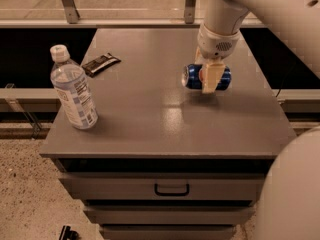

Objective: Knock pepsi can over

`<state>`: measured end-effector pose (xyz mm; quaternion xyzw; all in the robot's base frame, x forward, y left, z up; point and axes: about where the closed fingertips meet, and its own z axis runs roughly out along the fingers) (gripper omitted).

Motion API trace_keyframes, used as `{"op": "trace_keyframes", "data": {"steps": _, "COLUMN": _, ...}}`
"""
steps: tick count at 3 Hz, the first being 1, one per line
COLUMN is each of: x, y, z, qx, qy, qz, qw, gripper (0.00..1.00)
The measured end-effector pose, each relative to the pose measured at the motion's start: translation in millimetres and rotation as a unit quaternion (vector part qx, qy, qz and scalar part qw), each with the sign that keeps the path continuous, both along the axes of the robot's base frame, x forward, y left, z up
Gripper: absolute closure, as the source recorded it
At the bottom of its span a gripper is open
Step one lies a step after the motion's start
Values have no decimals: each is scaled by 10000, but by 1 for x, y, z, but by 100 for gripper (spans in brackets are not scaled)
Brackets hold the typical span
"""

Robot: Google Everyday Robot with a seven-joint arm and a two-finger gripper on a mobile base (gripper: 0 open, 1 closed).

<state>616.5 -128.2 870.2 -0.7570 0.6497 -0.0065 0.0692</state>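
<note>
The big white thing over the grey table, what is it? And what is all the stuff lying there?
That is a robot's arm. At its end is a gripper, its kind of hand, right at the pepsi can, near the back right of the grey table. The blue can lies on its side. I can't tell whether the gripper holds it. There is one picture, looking down on the table from the front. On the left stands a clear water bottle, upright. Behind it lies a flat dark snack wrapper.
</note>
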Motion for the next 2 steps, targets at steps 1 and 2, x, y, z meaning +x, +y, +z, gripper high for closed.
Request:
{"op": "trace_keyframes", "data": {"steps": 1, "x": 2, "y": 1, "z": -1, "qx": 12, "qy": -25, "qz": 2, "qw": 10000, "gripper": 38}}
{"op": "trace_keyframes", "data": {"steps": 2, "x": 4, "y": 2, "z": -2, "qx": 22, "qy": -49, "qz": 3, "qw": 10000, "gripper": 14}}
